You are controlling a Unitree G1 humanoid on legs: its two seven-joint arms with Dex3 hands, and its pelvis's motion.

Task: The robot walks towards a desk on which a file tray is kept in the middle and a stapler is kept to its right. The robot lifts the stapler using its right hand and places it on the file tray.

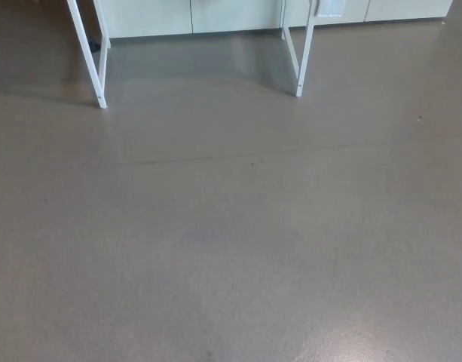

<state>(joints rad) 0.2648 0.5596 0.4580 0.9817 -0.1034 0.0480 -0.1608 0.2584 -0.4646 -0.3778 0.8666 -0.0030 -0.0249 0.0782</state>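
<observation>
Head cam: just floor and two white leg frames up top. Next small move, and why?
Probably one step straight ahead, toward the gap between the left leg frame and the right leg frame. They stand at the top edge, bare floor fills the rest, and no desktop or hand shows, so reaching is premature.

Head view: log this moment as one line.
stage: approach | view: grey floor, white desk legs ahead, pale cabinets behind | stapler, file tray: unseen | hands: not in view
</observation>
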